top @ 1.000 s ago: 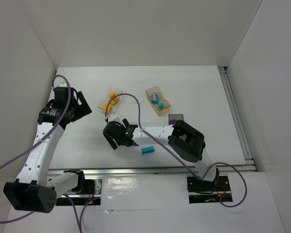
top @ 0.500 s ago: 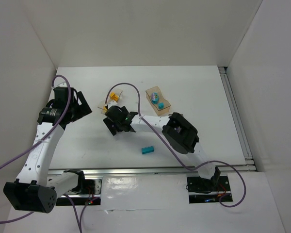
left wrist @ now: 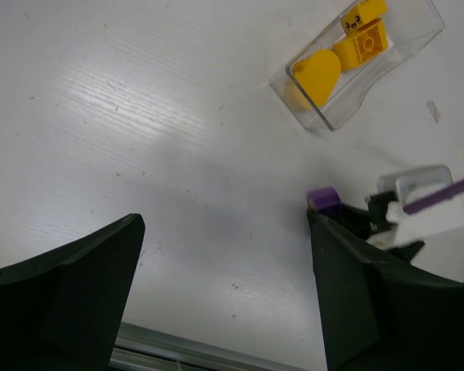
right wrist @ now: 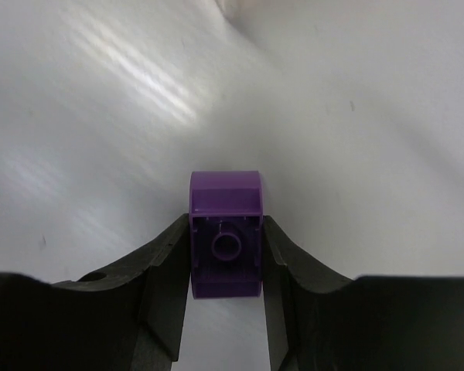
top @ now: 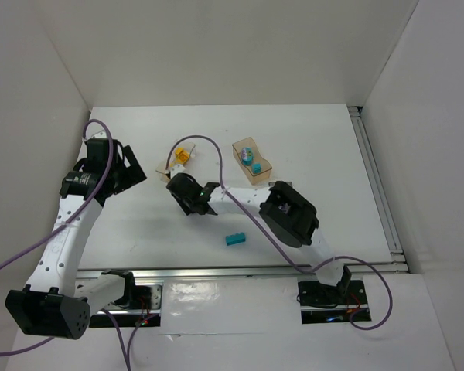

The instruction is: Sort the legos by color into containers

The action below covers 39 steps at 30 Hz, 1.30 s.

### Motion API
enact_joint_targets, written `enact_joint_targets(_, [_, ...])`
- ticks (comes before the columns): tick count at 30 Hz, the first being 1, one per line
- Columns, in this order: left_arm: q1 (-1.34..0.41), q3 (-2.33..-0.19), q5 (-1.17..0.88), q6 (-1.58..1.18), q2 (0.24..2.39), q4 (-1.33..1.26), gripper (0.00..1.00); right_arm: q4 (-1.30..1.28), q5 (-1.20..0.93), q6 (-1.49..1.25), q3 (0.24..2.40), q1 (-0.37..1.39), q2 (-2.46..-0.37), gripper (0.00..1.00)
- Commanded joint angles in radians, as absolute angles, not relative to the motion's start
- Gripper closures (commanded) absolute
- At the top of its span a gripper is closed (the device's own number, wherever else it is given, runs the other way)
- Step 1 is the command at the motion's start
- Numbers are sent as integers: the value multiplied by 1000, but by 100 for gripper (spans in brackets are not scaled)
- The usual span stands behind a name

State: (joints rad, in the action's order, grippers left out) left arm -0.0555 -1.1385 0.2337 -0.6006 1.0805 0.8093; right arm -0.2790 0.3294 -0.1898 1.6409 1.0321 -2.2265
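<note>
In the right wrist view my right gripper (right wrist: 225, 232) is shut on a purple lego (right wrist: 225, 267), one finger against each side, low over the white table. Seen from the top, that gripper (top: 187, 195) sits just below the clear container (top: 164, 166), which holds yellow legos (top: 182, 152). The left wrist view shows the same container (left wrist: 417, 35), its yellow legos (left wrist: 319, 71) and the purple lego (left wrist: 323, 199). Cyan legos (top: 251, 157) lie in the tan container (top: 264, 171). A teal lego (top: 234, 239) rests loose on the table. My left gripper (top: 133, 175) hangs open and empty at the left.
A purple cable (top: 209, 151) loops over the clear container. The right arm's elbow (top: 290, 212) lies across the table below the tan container. White walls close in the table on the left, back and right; a metal rail (top: 216, 270) runs along the near edge.
My right gripper moved away from the teal lego toward the clear container, then closed on the purple lego. The left arm has not moved.
</note>
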Motion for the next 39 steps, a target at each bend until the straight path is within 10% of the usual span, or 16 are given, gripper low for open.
enact_joint_targets(1, [-51, -1141, 215, -566, 1078, 798, 6, -291, 416, -271, 1521, 1055, -1989, 68])
enact_joint_targets(12, [-201, -1058, -138, -405, 1118, 663, 8, -463, 640, -610, 984, 870, -1349, 68])
enact_joint_targets(23, [-619, -1071, -22, -372, 1370, 672, 8, -465, 535, -583, 830, 617, -1252, 62])
enact_joint_targets(28, [-660, -1118, 32, -394, 1402, 684, 7, -457, 521, -539, 871, 607, -1314, 18])
enact_joint_targets(39, [-465, -1236, 40, -491, 1217, 774, 5, -485, 520, -401, 990, 983, -1336, 12])
